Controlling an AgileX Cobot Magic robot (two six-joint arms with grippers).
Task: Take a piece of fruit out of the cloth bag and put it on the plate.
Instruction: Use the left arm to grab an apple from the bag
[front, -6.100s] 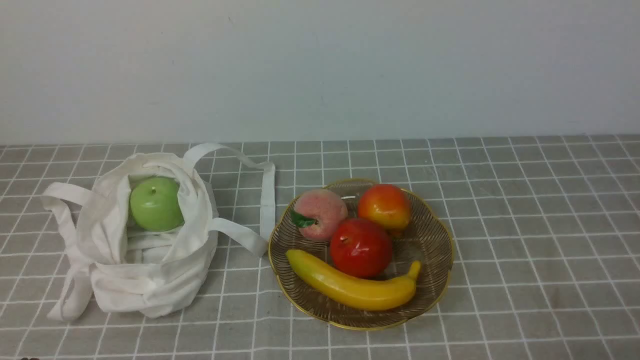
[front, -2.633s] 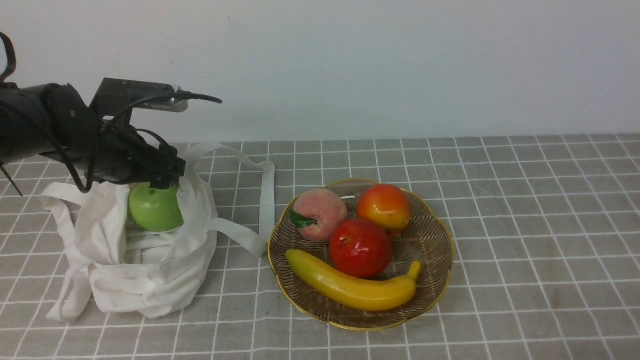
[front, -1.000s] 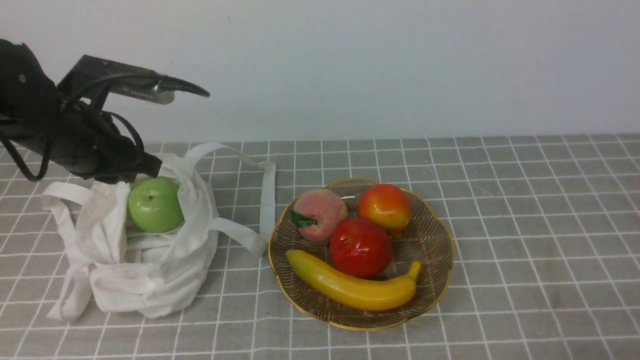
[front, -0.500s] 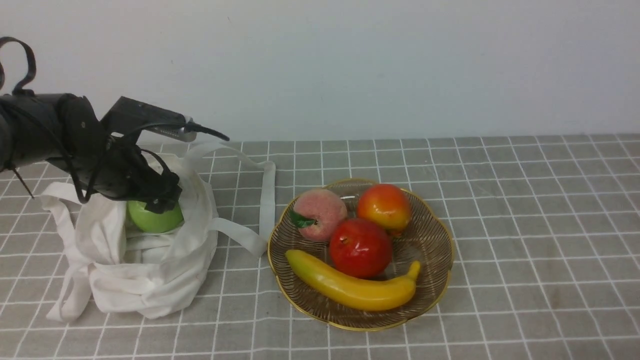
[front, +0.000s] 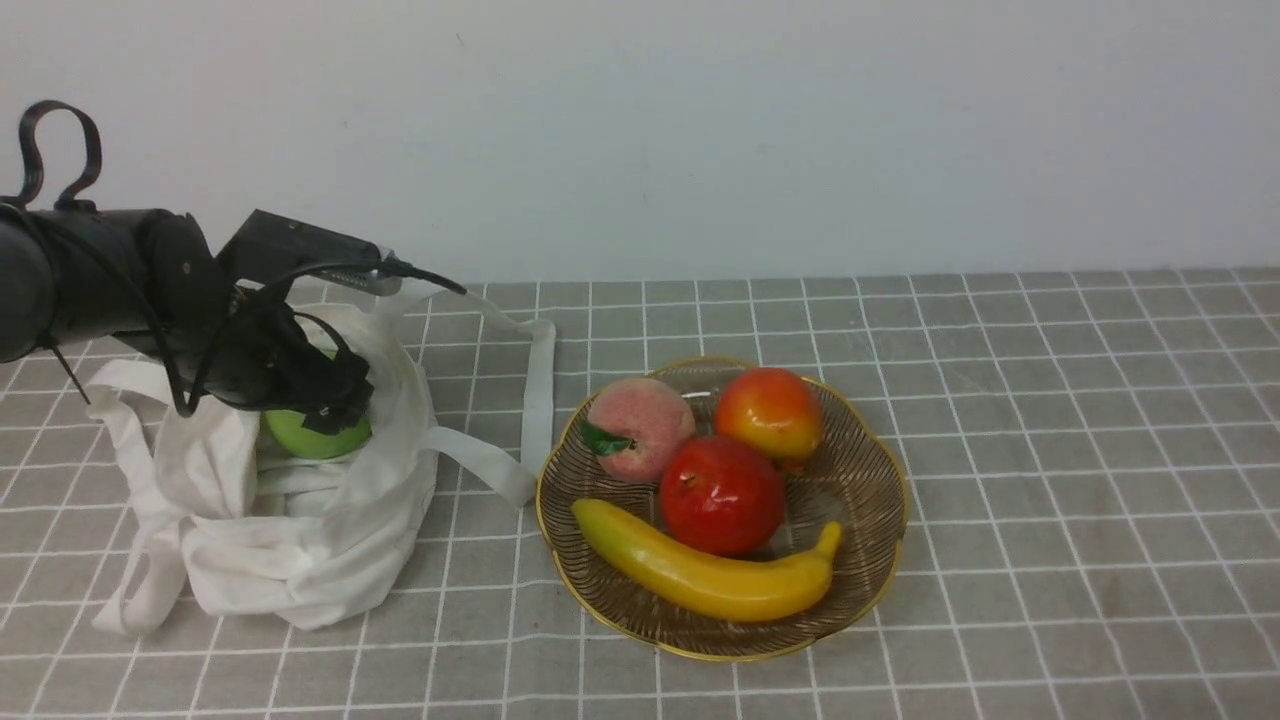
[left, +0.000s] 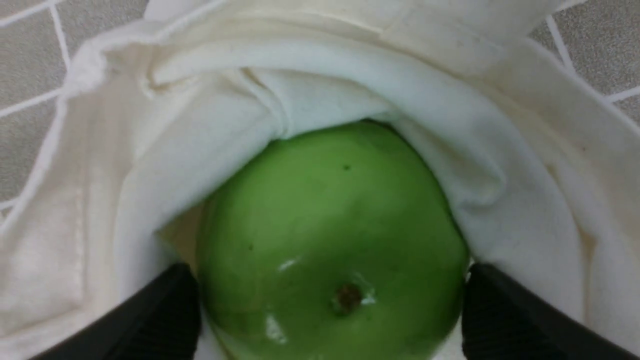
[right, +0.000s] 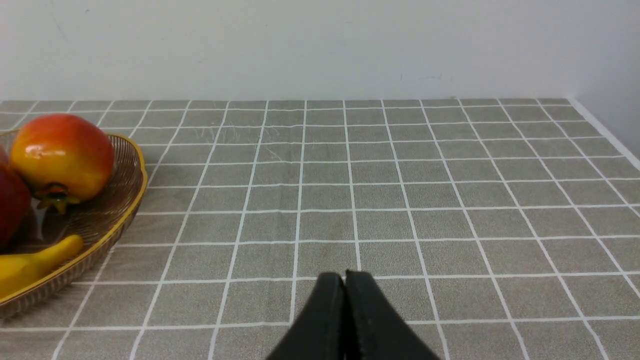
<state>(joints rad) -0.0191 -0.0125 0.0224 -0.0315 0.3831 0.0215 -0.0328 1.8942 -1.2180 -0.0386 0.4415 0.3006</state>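
Lowered into the cloth bag (front: 300, 560), left pincer (front: 332, 402) gapes astride the apple (left: 330, 235); right pincer (right: 345, 281) (empty) closed.

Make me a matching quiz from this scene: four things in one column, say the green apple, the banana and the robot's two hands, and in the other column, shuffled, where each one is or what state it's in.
Things:
1. green apple
2. banana
3. left hand
4. right hand

Places or states:
A. shut, fingers pressed together
B. lying on the plate
C. inside the cloth bag
D. open, one finger on each side of a fruit

Pairs: 1-C, 2-B, 3-D, 4-A
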